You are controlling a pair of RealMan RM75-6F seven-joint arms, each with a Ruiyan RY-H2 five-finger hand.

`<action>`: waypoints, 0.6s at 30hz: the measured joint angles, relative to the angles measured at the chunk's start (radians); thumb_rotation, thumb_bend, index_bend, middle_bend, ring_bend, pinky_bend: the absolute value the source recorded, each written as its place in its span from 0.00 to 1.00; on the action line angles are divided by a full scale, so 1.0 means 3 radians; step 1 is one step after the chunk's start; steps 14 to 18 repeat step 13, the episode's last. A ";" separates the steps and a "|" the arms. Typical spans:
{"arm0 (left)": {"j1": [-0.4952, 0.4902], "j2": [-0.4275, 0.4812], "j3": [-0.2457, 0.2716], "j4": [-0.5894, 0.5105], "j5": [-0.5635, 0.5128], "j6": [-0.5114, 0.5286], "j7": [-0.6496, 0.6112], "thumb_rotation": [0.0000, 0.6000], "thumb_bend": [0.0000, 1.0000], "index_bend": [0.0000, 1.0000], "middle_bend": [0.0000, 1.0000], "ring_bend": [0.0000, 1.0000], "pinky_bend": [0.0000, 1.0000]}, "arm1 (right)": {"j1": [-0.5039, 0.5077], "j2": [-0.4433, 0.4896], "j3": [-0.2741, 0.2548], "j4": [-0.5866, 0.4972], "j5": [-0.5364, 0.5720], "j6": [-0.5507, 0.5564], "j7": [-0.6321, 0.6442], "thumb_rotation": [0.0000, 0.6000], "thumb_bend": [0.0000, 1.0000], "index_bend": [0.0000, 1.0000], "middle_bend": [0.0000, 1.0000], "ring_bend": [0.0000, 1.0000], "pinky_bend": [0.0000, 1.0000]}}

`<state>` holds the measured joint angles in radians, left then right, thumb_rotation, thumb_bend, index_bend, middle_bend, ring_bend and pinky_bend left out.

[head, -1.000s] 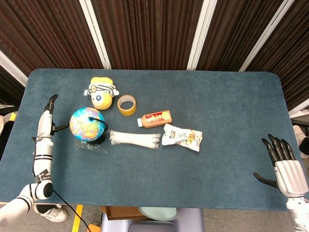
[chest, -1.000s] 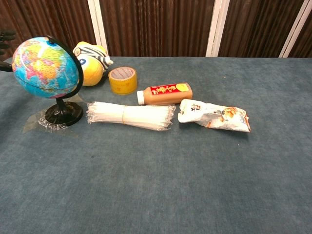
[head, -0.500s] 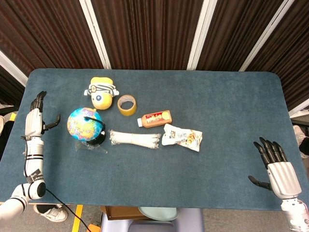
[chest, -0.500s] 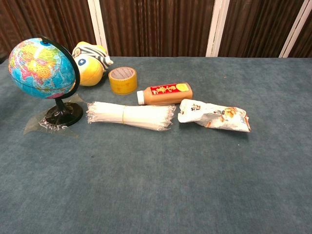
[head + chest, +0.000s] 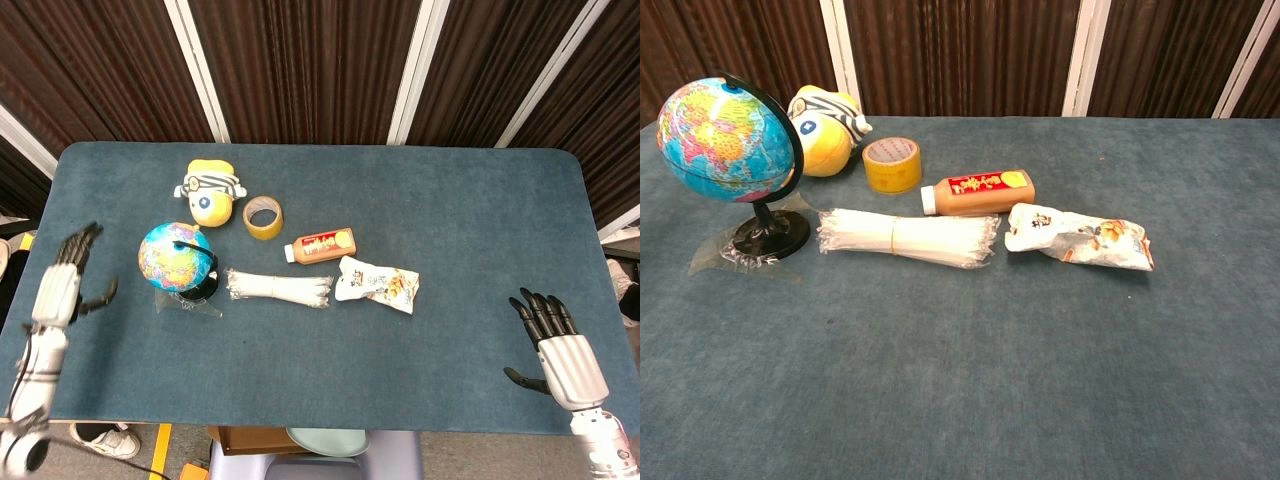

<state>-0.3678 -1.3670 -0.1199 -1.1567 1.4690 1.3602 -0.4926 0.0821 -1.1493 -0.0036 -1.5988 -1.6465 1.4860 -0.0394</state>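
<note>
A small globe [image 5: 176, 257] on a black stand sits on clear wrap at the table's left; the chest view shows the globe [image 5: 729, 142] at far left. My left hand [image 5: 62, 284] hovers open near the left edge, fingers spread, apart from the globe and holding nothing. My right hand [image 5: 560, 348] is open by the front right corner, far from every object. Neither hand shows in the chest view. In a row right of the globe lie a white straw bundle [image 5: 279, 289], an orange bottle [image 5: 322, 245] and a snack bag [image 5: 377, 283].
A yellow plush toy [image 5: 212, 190] and a roll of tape [image 5: 263, 217] lie behind the globe. The blue cloth table [image 5: 460, 220] ends near both hands. Dark slatted panels stand behind it.
My left hand has drawn back from beside the globe toward the front left edge. My right hand has slid slightly left and toward the front edge. The globe has shifted a little left.
</note>
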 measured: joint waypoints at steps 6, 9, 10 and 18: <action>0.0370 0.0417 0.0494 -0.0515 0.0484 0.0372 0.0830 1.00 0.42 0.00 0.00 0.00 0.01 | 0.0021 -0.0015 -0.0029 -0.0013 0.0001 -0.0066 -0.0062 1.00 0.15 0.00 0.00 0.00 0.00; 0.0499 0.0472 0.0622 -0.0667 0.0656 0.0485 0.1338 1.00 0.42 0.00 0.00 0.00 0.01 | 0.0029 -0.0008 -0.0055 -0.0031 -0.0006 -0.0102 -0.0076 1.00 0.15 0.00 0.00 0.00 0.00; 0.0545 0.0493 0.0670 -0.0736 0.0720 0.0513 0.1495 1.00 0.42 0.00 0.00 0.00 0.01 | 0.0029 -0.0005 -0.0061 -0.0033 -0.0012 -0.0102 -0.0082 1.00 0.15 0.00 0.00 0.00 0.00; 0.0628 0.0542 0.0732 -0.0883 0.0802 0.0536 0.1668 1.00 0.42 0.00 0.00 0.00 0.02 | 0.0022 -0.0003 -0.0063 -0.0039 -0.0011 -0.0083 -0.0082 1.00 0.15 0.00 0.00 0.00 0.00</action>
